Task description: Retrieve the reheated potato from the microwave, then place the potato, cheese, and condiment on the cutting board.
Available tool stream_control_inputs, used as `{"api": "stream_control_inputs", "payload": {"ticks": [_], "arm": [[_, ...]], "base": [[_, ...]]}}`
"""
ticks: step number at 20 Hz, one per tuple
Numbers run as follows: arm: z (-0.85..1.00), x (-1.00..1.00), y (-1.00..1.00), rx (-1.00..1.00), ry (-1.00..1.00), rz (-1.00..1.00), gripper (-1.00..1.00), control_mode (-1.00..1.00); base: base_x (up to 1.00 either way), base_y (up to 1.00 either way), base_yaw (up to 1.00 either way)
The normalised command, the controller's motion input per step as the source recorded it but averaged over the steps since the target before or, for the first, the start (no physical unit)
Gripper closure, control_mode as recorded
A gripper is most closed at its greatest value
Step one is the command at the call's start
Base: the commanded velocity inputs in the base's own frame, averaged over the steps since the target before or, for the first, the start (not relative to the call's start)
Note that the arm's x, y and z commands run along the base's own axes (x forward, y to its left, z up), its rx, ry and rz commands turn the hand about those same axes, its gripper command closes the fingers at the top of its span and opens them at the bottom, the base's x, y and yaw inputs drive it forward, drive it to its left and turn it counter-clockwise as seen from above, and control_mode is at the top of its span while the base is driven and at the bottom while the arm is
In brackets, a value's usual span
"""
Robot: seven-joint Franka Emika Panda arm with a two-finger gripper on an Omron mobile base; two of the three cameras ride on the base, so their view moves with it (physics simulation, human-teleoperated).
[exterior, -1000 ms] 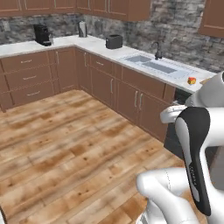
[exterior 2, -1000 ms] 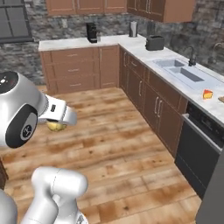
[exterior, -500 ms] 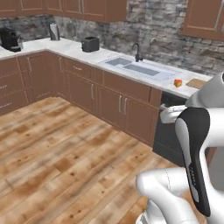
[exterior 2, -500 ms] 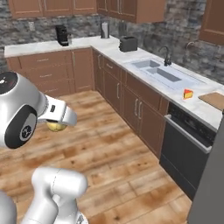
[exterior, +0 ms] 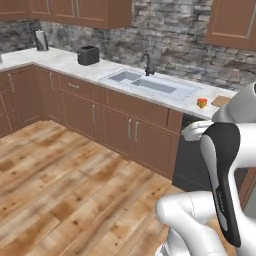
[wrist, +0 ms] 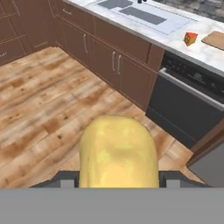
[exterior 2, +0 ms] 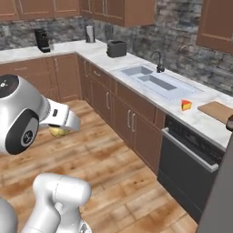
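You're looking at a wood plank floor [exterior: 60, 185] and brown cabinets [exterior: 130, 135] under a pale marble counter [exterior 2: 200, 120]. A sink [exterior 2: 157, 79] with a dark tap [exterior 2: 159, 61] sits mid-run, and a black toaster [exterior: 88, 55] is further along. Grey stone wall [exterior: 170, 30], upper cabinets [exterior 2: 123, 11], and a dark dishwasher [exterior 2: 184, 166] below.

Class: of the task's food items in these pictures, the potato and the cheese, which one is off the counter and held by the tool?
The potato, the yellowish oval lump clamped in the tool above the wooden floor. The cheese, an orange wedge, sits on the counter beside the cutting board.
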Motion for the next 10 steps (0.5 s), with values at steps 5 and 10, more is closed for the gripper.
{"api": "stream_control_inputs", "payload": {"ticks": [5,10], "arm": [[0.00,0.00,0.00,0.00,0.00,0.00,1.00,1.00],[0.00,0.00,0.00,0.00,0.00,0.00,1.00,1.00]], "base": [[0.63,0.00,-0.38],[0.60,0.00,-0.42]]}}
